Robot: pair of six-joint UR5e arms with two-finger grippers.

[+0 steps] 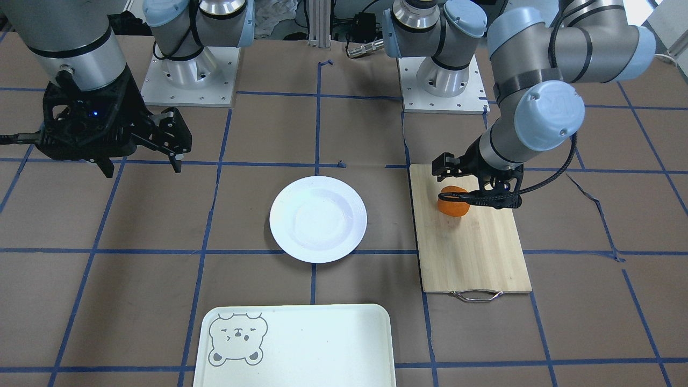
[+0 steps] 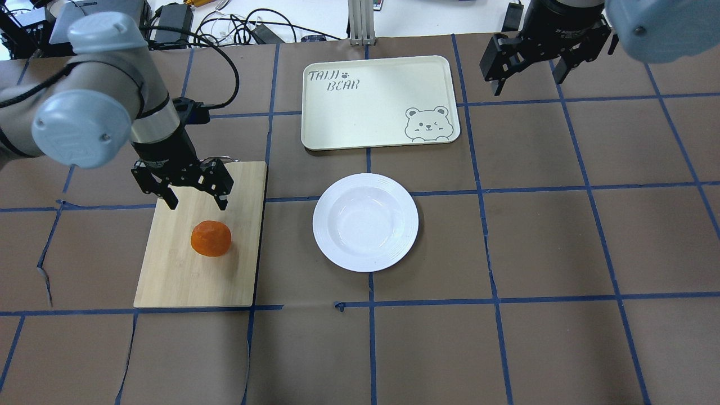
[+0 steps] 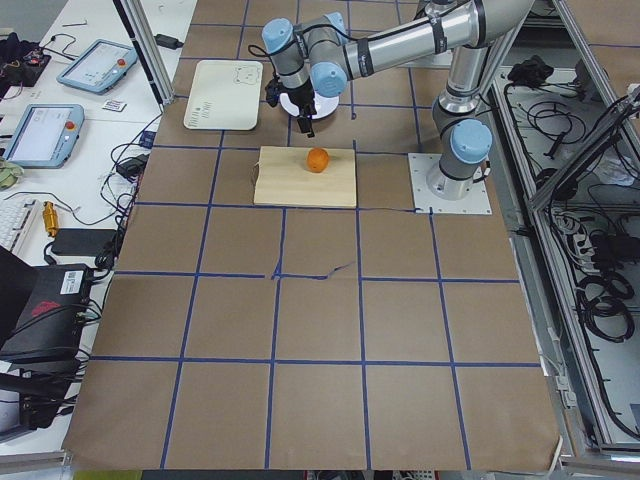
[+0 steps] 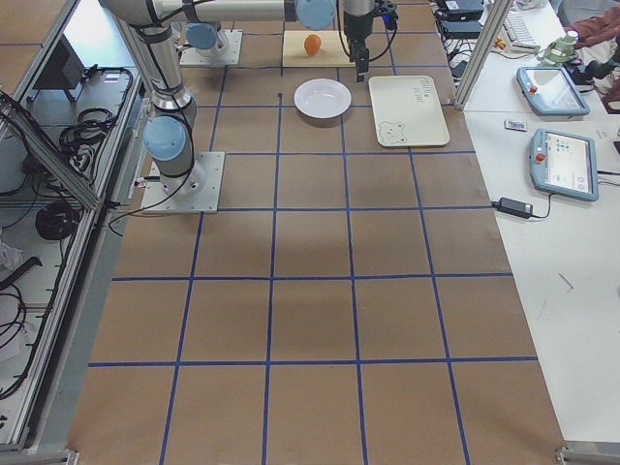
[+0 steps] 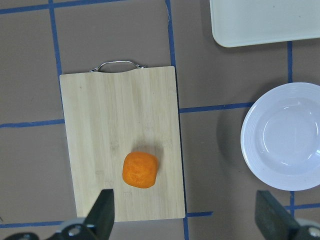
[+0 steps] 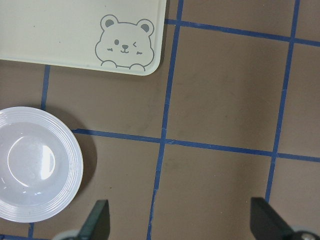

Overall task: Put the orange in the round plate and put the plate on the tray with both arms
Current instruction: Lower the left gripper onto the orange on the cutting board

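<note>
The orange [image 2: 211, 238] [image 1: 453, 201] [image 5: 140, 170] lies on a bamboo cutting board [image 2: 185, 270], untouched. My left gripper [image 2: 197, 201] [image 1: 472, 185] [image 5: 187, 220] hovers open above the board, just past the orange on the tray's side, with nothing between its fingers [image 5: 102, 212]. The white round plate [image 2: 365, 222] [image 1: 318, 219] [image 5: 282, 136] [image 6: 35, 165] sits empty on the table's middle. The cream tray [image 2: 379, 101] [image 1: 301, 349] [image 6: 75, 30] with the bear lies beyond it, empty. My right gripper [image 2: 531, 81] [image 1: 142, 166] [image 6: 181, 225] hangs open, high above bare table to the right of the tray.
The cutting board [image 1: 473, 252] has a metal handle [image 1: 475, 294] on the end away from the robot. Brown paper with blue tape lines [image 2: 484, 191] covers the table. Cables and tablets [image 3: 95, 65] lie beyond the table's far edge.
</note>
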